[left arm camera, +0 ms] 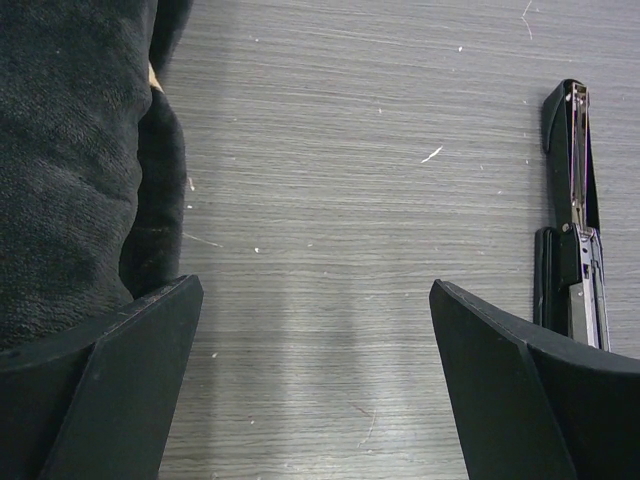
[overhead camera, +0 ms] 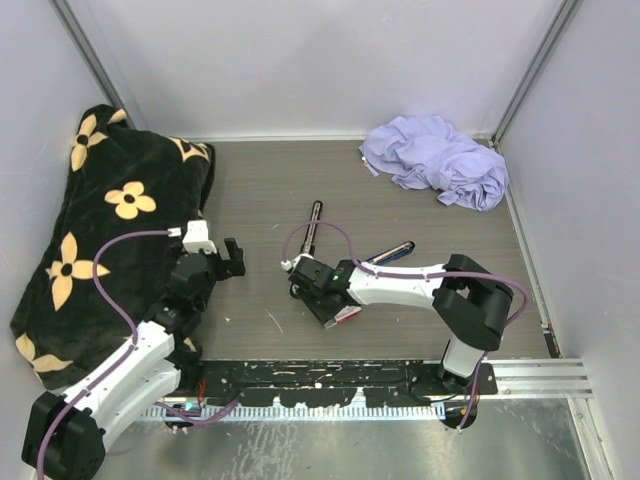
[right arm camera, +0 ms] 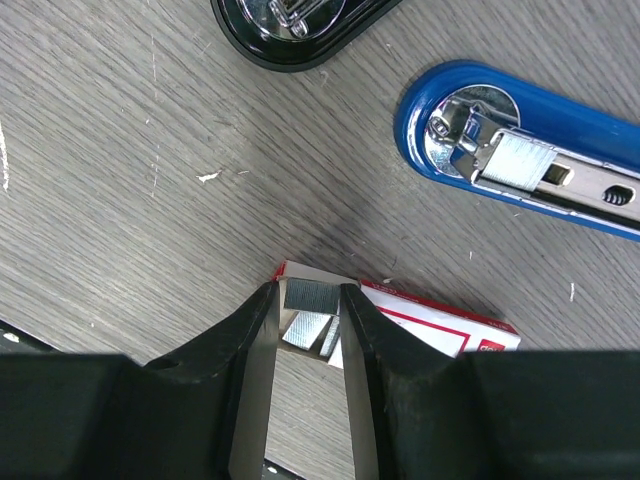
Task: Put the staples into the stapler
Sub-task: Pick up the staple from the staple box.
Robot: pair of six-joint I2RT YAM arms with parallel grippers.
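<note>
Here, the right hand [right arm camera: 308,292] clamps a short strip of staples [right arm camera: 306,296] between its fingertips. It does so directly over the open end of the staples box [right arm camera: 440,325], which lies on the counter [right arm camera: 120,150] just beneath the hand and extends to its right. We see more loose strips inside the box below the grip; whether the held strip has cleared the box we cannot tell.

The move ahead, as we judge it, turns on the blue stapler [right arm camera: 520,150]. It lies close ahead of the fingertips and off to their right, opened out. Its rounded end is nearest the hand, its long axis runs away to the right, and its bright metal channel faces up. The strip would have to be carried forward and right, then turned to lie along that channel.

A black stapler [right arm camera: 290,25] rests farther ahead, slightly left of the fingertips, also opened. Which of the two is meant we cannot say, though the blue one is nearer.

The right arm reaches low across the counter, wrist tipped down. The left hand [left arm camera: 315,288] hangs released, jaws spread wide with nothing between them. It has a dark blanket [left arm camera: 70,170] at its left and the black stapler ahead to its right, and it is well apart from the box.
</note>
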